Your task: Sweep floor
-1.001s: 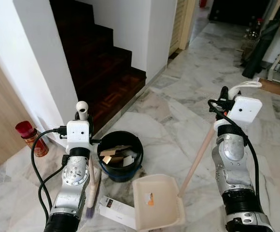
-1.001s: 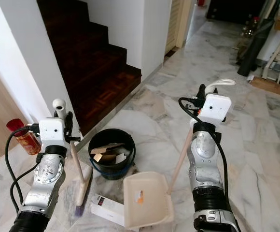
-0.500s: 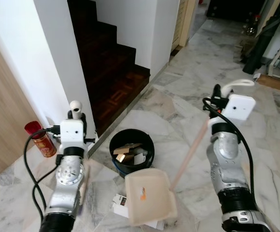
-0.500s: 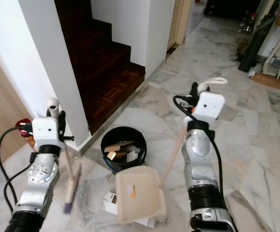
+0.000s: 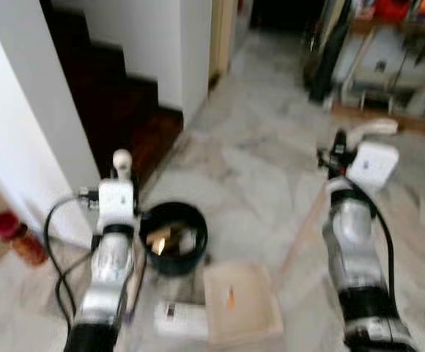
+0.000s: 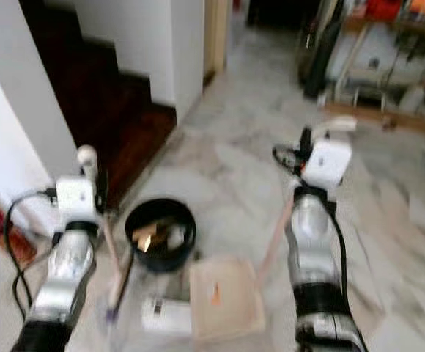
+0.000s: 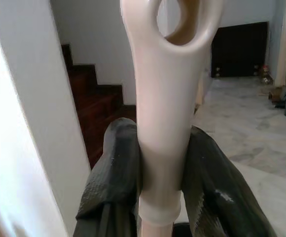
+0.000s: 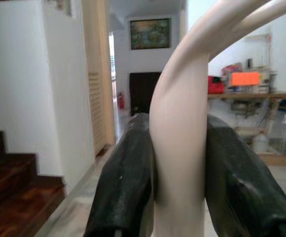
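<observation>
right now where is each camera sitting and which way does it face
Left eye view: on the head, looking forward and down at the marble floor, the black bucket, the dustpan and both silver arms.
Right eye view: the head's other eye, same scene, with the white box beside the dustpan.
Left wrist view: on the left wrist, looking along the left gripper clamped on the broom handle, stairs beyond.
Right wrist view: on the right wrist, looking along the right gripper clamped on the dustpan handle.
Both wrist views share the stairs.

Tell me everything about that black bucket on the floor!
The black bucket is round and looks like plastic. It stands upright on the marble floor near the dark stairs. It holds tan and white scraps, too blurred to name. The cream dustpan sits just in front of it; whether they touch is unclear.
</observation>
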`<state>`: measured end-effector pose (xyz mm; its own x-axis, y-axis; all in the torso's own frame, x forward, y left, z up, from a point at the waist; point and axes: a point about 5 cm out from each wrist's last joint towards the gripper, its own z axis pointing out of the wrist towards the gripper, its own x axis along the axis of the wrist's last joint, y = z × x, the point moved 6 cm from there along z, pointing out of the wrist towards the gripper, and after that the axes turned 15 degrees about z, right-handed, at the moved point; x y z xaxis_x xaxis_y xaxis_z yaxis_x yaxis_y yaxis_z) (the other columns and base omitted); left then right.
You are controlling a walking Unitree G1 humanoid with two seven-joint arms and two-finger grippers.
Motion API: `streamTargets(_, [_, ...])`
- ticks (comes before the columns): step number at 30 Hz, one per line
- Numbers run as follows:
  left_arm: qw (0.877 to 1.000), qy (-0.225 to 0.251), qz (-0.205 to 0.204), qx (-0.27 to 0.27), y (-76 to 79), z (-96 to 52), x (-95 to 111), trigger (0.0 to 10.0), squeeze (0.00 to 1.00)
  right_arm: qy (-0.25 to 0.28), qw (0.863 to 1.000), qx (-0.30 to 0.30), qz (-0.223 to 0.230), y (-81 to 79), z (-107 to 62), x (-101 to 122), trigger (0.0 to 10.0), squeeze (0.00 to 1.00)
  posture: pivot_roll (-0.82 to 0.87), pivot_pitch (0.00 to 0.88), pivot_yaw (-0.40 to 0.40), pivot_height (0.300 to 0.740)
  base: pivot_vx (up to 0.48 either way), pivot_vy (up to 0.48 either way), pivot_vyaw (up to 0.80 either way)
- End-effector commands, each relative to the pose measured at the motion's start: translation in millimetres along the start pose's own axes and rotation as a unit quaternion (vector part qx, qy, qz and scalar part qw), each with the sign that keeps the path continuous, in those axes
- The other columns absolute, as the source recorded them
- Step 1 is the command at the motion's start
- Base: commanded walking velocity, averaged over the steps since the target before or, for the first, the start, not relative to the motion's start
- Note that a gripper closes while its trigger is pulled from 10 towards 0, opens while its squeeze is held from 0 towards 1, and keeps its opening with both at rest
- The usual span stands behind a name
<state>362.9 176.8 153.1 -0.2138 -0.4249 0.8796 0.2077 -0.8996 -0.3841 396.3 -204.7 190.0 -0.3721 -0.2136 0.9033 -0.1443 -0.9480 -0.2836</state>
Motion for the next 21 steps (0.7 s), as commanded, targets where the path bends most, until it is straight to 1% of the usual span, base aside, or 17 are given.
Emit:
streamTargets(1, [1.0,0.02,-0.001,0.006,-3.1,4.4,11.3,10.0,0.0,0.019,1.0,0.007,0.011,-7.4,4.3,10.8,10.0,0.0,0.06,0.0,-0.033,0.74,0.0,0.0,0.0])
streamTargets(5, [1.0,0.02,0.0,0.005,-2.8,4.7,11.3,10.0,0.0,0.017,1.0,0.004,0.013,-6.6,4.1,9.7,10.0,0.0,0.06,0.0,-0.032,0.74,0.0,0.428,0.0])
streamTargets(8, [1.0,0.021,0.002,0.003,-2.4,4.9,11.7,10.0,0.0,0.015,1.0,0.003,0.016,-6.7,4.1,8.5,10.0,0.0,0.07,0.0,-0.031,0.74,0.0,0.0,0.0])
streamTargets(10, [1.0,0.021,-0.001,0.002,-1.6,5.4,11.9,10.0,0.0,0.01,1.0,0.004,0.019,-7.8,4.5,6.9,10.0,0.0,0.07,0.0,-0.031,0.74,0.0,0.148,-0.67])
streamTargets(13, [1.0,0.021,-0.001,0.002,-1.7,6.4,12.6,10.0,0.0,0.016,1.0,0.007,0.02,-9.0,4.6,8.3,10.0,0.0,0.07,0.0,-0.03,0.74,0.0,0.48,-0.72])
streamTargets(15, [1.0,0.022,0.0,0.001,-1.8,6.5,12.7,10.0,0.0,0.016,1.0,0.007,0.019,-9.3,4.5,8.2,10.0,0.0,0.07,0.0,-0.029,0.74,0.0,0.48,0.0])
streamTargets(21, [1.0,0.025,0.004,-0.003,-0.6,6.7,13.8,10.0,0.0,0.018,1.0,0.009,0.014,-11.0,4.4,8.8,10.0,0.0,0.07,0.0,-0.025,0.74,0.0,0.0,0.0])
